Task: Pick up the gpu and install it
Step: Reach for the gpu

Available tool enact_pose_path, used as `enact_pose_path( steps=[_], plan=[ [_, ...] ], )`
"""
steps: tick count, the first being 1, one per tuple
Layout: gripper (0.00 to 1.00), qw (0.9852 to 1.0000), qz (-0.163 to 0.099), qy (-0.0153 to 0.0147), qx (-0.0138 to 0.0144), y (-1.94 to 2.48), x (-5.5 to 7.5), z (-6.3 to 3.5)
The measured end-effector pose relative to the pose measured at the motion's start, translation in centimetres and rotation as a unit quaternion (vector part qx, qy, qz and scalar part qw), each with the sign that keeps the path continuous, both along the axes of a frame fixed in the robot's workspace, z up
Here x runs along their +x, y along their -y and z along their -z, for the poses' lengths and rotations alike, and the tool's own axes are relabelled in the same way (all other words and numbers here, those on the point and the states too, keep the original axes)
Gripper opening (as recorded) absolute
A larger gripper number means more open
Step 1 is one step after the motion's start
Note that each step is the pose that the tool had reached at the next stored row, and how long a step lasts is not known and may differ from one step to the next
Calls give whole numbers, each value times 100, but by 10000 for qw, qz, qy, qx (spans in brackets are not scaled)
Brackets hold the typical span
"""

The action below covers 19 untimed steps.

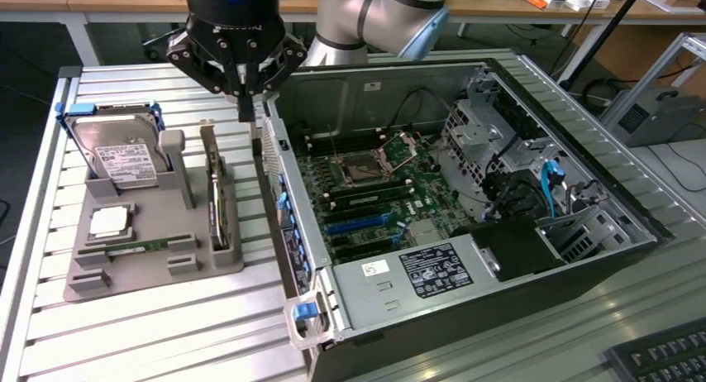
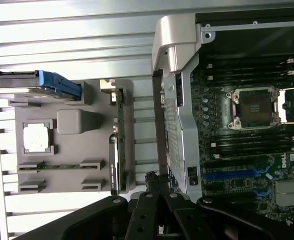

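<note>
i'm looking at the exterior view's left first: a grey parts tray [image 1: 144, 274] is sitting on the slatted metal table [image 1: 165, 341]. a silver hard drive [image 1: 127, 163] with blue rails is standing upright at the tray's far end. a square cpu chip [image 1: 111, 222] is lying flat in front of it, and a slim green ram stick [image 1: 138, 247] is lying nearer the camera.

moving right, the gpu [image 1: 218, 192] is standing on its long edge in the slot along the tray's right side, not lifted out yet. from the wrist view the gpu [image 2: 115, 145] is showing as a thin dark strip in that same slot of the tray [image 2: 76, 150], next to the gap before the case wall.

the gripper [image 1: 245, 109] is hanging just above the far end of that gap, between the tray and the open pc case [image 1: 441, 316]. its fingers are pinching fully together and gripping nothing. in the wrist view the gripper [image 2: 151, 180] is pointing down at the gap, just beside the card, and i can't tell whether it's touching it.

further right, the case is lying on its side with the motherboard [image 1: 375, 192] exposed. a bare cpu socket [image 1: 364, 169] is sitting near the board's middle. a keyboard [image 1: 662, 357] is poking in at the exterior view's near right corner.
</note>
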<state>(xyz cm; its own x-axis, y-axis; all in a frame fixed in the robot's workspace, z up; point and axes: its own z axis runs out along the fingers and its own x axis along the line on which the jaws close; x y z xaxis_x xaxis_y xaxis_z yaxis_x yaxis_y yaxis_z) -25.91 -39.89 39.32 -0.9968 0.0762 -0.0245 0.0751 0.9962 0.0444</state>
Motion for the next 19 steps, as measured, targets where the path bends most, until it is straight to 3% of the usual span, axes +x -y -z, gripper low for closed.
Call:
enact_pose_path(
  steps=[19],
  plan=[
    [10,10000,0,0,0,0,-84,0]
  ],
)
